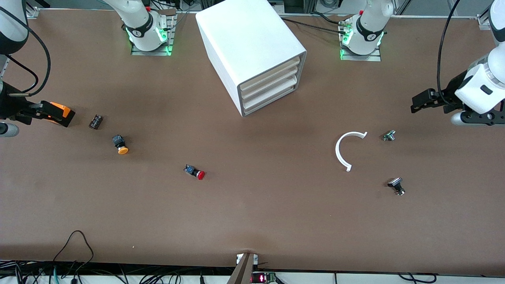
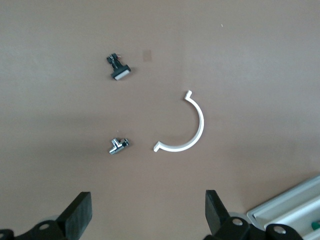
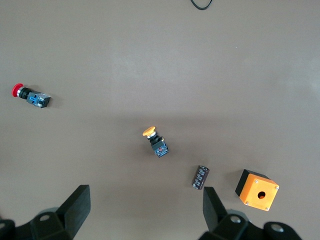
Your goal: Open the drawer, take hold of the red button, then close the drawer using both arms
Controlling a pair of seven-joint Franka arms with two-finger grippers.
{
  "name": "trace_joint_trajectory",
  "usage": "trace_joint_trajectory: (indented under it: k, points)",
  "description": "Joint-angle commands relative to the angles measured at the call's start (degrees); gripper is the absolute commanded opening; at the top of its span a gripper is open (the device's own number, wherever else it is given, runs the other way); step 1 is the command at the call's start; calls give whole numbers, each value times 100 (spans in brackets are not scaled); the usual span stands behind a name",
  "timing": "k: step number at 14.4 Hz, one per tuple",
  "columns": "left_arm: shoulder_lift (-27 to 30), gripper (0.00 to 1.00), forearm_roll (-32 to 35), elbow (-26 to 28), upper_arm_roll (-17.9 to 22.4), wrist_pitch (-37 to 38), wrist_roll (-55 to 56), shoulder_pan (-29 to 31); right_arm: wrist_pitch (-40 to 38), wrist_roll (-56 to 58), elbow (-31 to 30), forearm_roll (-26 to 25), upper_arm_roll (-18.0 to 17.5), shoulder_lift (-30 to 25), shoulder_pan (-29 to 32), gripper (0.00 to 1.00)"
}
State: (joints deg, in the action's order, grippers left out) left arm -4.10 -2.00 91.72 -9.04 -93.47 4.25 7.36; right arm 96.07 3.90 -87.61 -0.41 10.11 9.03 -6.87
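Front view: the cabinet (image 1: pixel 252 51) stands at the 12 o'clock end of the bench (image 1: pixel 252 221), between the two arm bases. All three drawers are shut; the drawer (image 1: pixel 270 98) at the bottom shows only its cream front strip, facing roughly 4 o'clock. The button (image 1: pixel 195 172) lies on its side on the open bench, nearer the camera than the cabinet, red cap toward 4 o'clock, long axis running about 10 to 4. The orange-capped button (image 1: pixel 120 144) lies toward the right arm's end. The left end effector (image 1: pixel 417 103) hangs over the bench edge at 3 o'clock, holding nothing. The right end effector (image 1: pixel 19 112) hangs at 9 o'clock beside the orange box (image 1: pixel 58 113), also with nothing in its grasp.

Left wrist view: the left end effector's fingers (image 2: pixel 80 212) are spread wide and bare. A white half-ring (image 2: pixel 190 130) and two small fittings lie below; a corner of the cabinet shows.

Right wrist view: the right fingers (image 3: pixel 77 205) are likewise spread wide and bare. The button sits at about 10 o'clock.

Judgement: the right arm looks nearer the button, the left arm nearer the drawer fronts. Nothing is yet started.
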Motion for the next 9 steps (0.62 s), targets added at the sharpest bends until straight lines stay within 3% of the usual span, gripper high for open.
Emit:
trace_joint_trajectory:
  k: [1,9]
  points:
    - [-2,100,173,57,-27,-276,120,125,-98,-109,33,24,8,-7,-16,100]
    - [24,100,164,57,-106,-171,120,231,-98,-557,33,50,-62,169,-393,100]
